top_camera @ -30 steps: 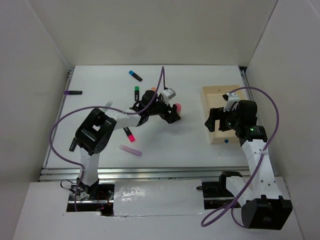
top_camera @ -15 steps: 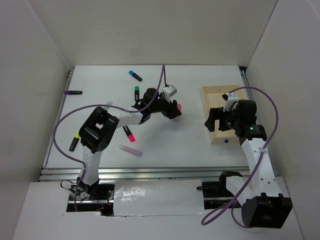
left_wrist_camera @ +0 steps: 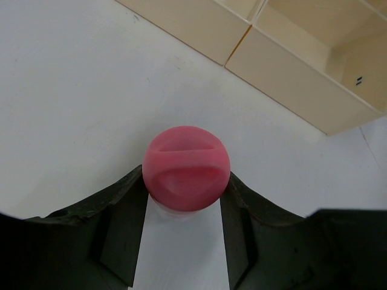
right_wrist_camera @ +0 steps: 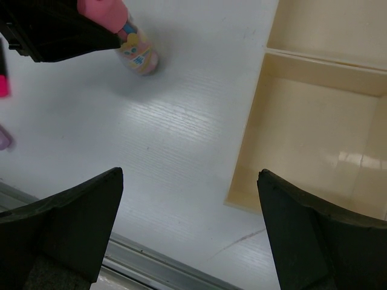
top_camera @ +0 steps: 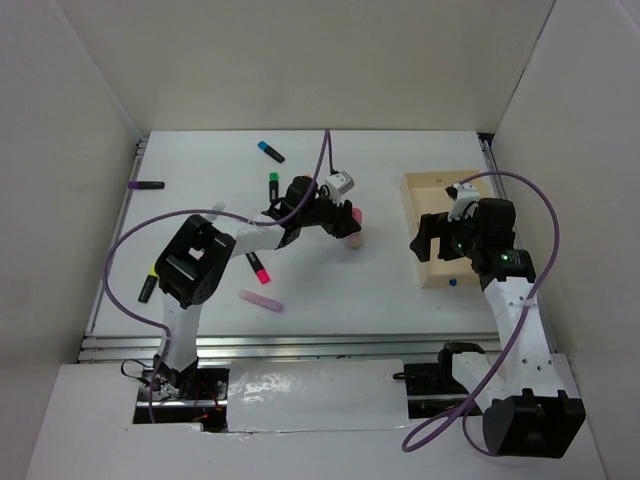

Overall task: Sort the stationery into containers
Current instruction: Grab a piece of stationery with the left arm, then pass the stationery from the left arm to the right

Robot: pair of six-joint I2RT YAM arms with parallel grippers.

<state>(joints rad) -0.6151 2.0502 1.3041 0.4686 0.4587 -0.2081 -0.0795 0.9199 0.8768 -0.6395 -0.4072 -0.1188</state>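
Looked light, stiff, slick-round: pink tube (left_wrist_camera: pixel 186 168) clamped at its top by left fingers (left_wrist_camera: pixel 121 223), mid-body safer; right fingers (right_wrist_camera: pixel 66 217) apart.

Bright, even, diffuse from above. Faint soft shadows on white counter (top_camera: pixel 330 290). Mild glare on tray (right_wrist_camera: pixel 344 160) floor. Blurred close-up on right end effector fingers (right_wrist_camera: pixel 60 229).

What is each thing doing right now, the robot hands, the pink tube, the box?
pink tube, standing on the table, pinched at its cap.
left gripper, jaws shut on the pink tube.
right gripper, jaws wide open, holding nothing.
wooden tray, compartments that show are empty.
blue-ended marker, lying on the table.
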